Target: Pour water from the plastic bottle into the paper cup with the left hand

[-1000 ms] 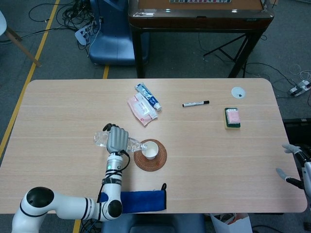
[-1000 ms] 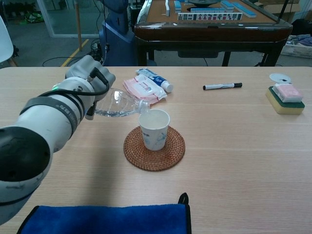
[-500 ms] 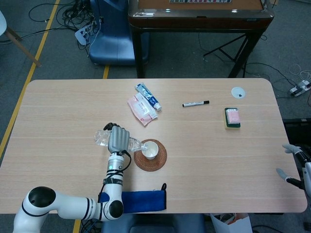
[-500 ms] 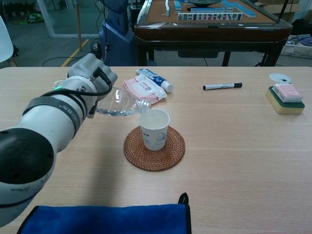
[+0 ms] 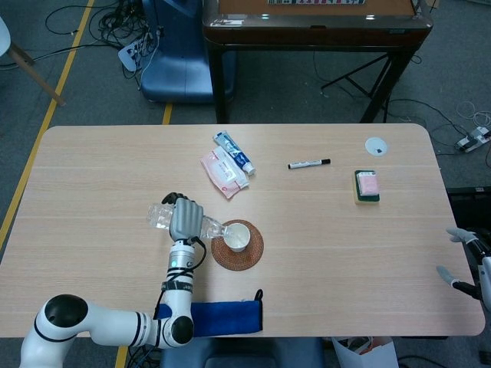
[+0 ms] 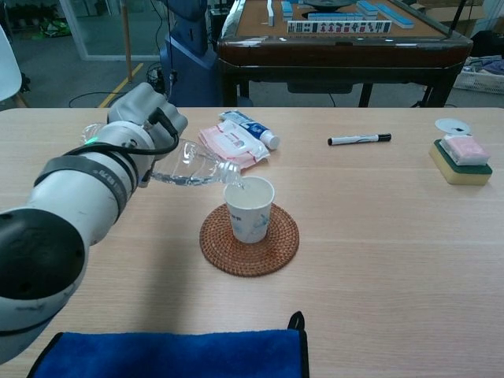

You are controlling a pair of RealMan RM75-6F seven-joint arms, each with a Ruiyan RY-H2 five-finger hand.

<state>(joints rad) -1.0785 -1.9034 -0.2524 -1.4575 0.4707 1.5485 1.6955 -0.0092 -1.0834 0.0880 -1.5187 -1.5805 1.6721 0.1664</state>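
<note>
Cup [image 6: 250,208] stands on coaster [image 6: 249,239], near table [image 5: 322,253] centre-left. Bottle [image 6: 189,167] lies tilted in left hand [image 6: 146,118], left of cup, mouth at cup rim. Behind cup: packet [image 5: 223,172], with tube [image 5: 233,152] just beside it on its right. Pen [image 5: 309,163] further right; sponge [image 5: 367,186] near right edge, disc [image 5: 376,146] behind it. Cloth [image 6: 173,354] at front edge. Right hand [image 5: 466,261] off table's right edge

Lab room, floor cables [image 5: 115,23], yellow floor tape [image 5: 46,123], mahjong table [image 6: 339,35]
</note>
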